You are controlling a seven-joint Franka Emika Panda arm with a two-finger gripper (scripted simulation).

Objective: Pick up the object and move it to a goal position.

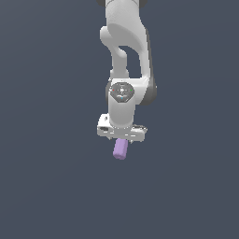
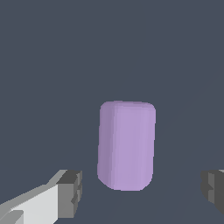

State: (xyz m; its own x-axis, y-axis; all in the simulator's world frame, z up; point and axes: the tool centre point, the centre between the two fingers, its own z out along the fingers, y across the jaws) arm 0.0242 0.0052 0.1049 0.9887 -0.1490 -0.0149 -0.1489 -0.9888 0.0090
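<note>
So far, judging from both views, the grasp has not been made: the object (image 1: 120, 149), a small light-purple cylinder with rounded ends, lies between the 2 fingers of the gripper (image 1: 122, 138) without either finger touching it. Wrist view confirms this: the cylinder (image 2: 126, 145) sits roughly centred in the gap, with 1 dark finger pad (image 2: 70, 192) on one side and the other pad (image 2: 214, 190) well off on the other, plain dark surface visible between each pad and the cylinder. Gripper is therefore spread wide, holding nothing. Remaining, as I read it: close on the cylinder, lift, carry to the goal. No goal marker is visible in either view, so its location cannot be stated. Arm pose: the white arm (image 1: 125, 46) comes down from the top of the exterior view, wrist pointing straight down, hand held level directly over the cylinder. Whether the fingertips have reached the full grasp height cannot be told.
</note>
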